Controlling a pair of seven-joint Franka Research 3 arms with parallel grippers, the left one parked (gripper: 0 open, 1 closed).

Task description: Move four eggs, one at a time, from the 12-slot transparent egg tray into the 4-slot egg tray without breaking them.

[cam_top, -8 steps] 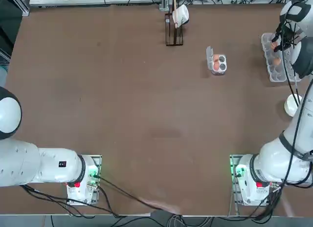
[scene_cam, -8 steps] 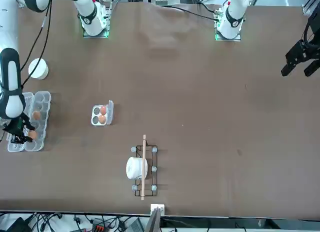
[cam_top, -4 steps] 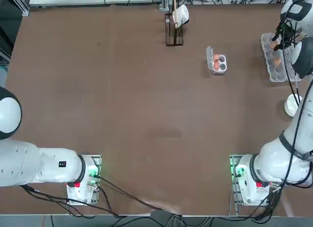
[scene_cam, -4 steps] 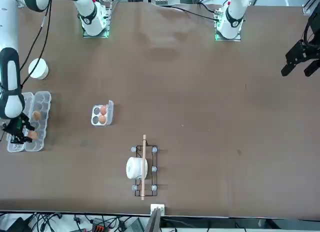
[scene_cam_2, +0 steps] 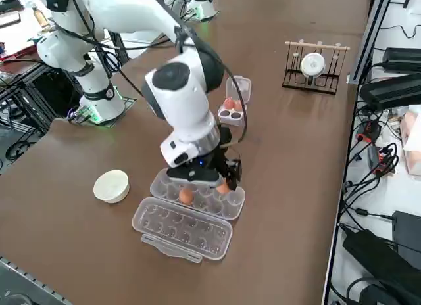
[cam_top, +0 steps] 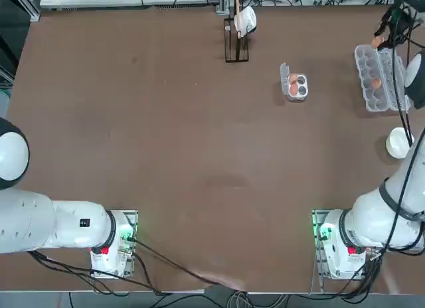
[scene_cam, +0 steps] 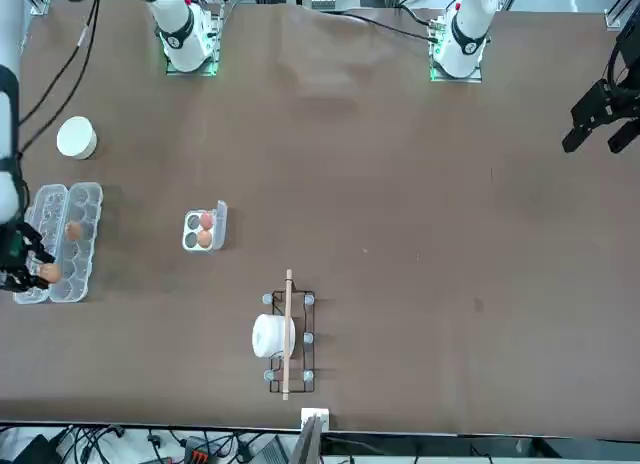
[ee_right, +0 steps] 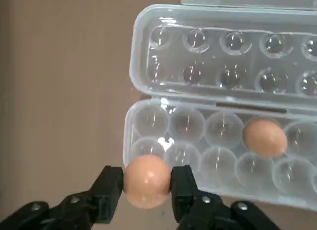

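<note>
My right gripper [ee_right: 146,176] is shut on an orange-brown egg [ee_right: 146,181], held just above the end cups of the 12-slot transparent egg tray [ee_right: 188,123]. One egg [ee_right: 264,137] lies in a cup of that tray, whose lid [ee_right: 223,46] is folded open beside it. From above, the gripper [cam_top: 379,40] hangs over the far end of the long tray [cam_top: 366,56] at the table's right edge. The 4-slot egg tray [cam_top: 303,89] stands to the left of it, with two eggs [cam_top: 293,77] [cam_top: 293,89] in its left cups.
A round white bowl [cam_top: 397,143] sits near the right edge, on the robot's side of the long tray. A dark wire rack with a white roll [cam_top: 240,26] stands at the far edge. The parked left arm stays at the near left.
The gripper has risen with the egg out of its cup at the tray's end. The other egg and the small tray have not moved.
</note>
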